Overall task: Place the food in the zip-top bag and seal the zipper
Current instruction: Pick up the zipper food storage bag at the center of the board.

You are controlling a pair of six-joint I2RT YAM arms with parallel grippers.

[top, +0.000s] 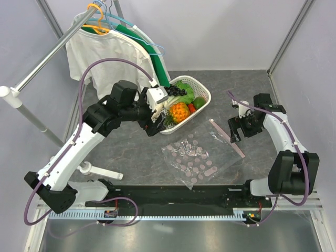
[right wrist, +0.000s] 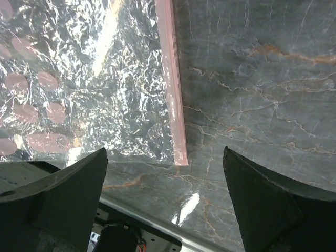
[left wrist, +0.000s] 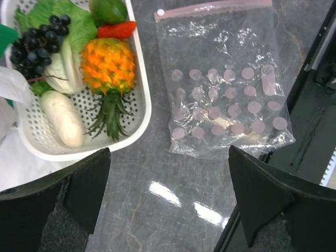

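The food lies in a white lattice basket [top: 202,92]: orange knobbly fruit [top: 180,111] [left wrist: 107,64], red chili [left wrist: 116,30], dark grape bunch [left wrist: 34,44], green leafy piece [left wrist: 73,26], green round piece [left wrist: 107,9]. The clear dotted zip-top bag [top: 197,155] [left wrist: 226,89] lies flat and empty on the table. Its pink zipper [top: 227,137] [right wrist: 172,79] faces right. My left gripper [top: 152,123] [left wrist: 169,152] is open and empty, above the table between basket and bag. My right gripper [top: 234,129] [right wrist: 165,152] is open and empty, above the zipper's end.
A white toy vegetable [left wrist: 63,118] also lies in the basket. A clothes rail with a white shirt [top: 105,58] and hangers stands at the back left. A white stand [top: 100,172] lies at the front left. The black base rail [top: 173,194] runs along the near edge.
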